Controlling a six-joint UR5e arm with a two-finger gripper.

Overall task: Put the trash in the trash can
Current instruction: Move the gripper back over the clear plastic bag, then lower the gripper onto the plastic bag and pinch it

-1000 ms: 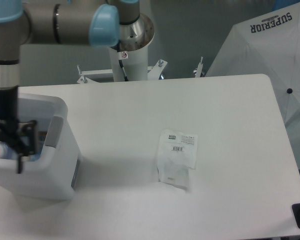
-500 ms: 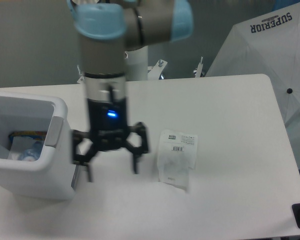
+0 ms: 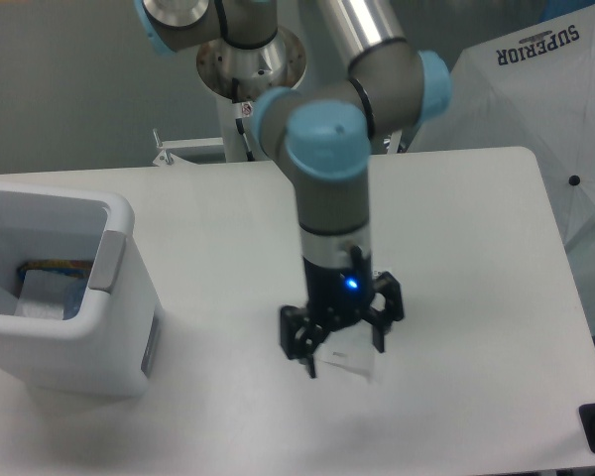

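The flat clear plastic bag with white labels lies on the white table, well apart from the white boxy plastic bin with the grey handle strip at the left. The black two-finger gripper hangs directly over the bag, its fingers spread apart on either side; only a pale corner of the bag shows beneath them, and how high they are above the table surface and whether the tips touch the bag cannot be told.

The bag looks very light, thin and limp, probably slick, and it lies flat, so there is little edge to pinch. A likely hold is across a wrinkled or raised fold near the middle, pressing down and closing so the film bunches between the fingers. Once lifted it would droop.

Something bluish and crumpled shows inside the bin.
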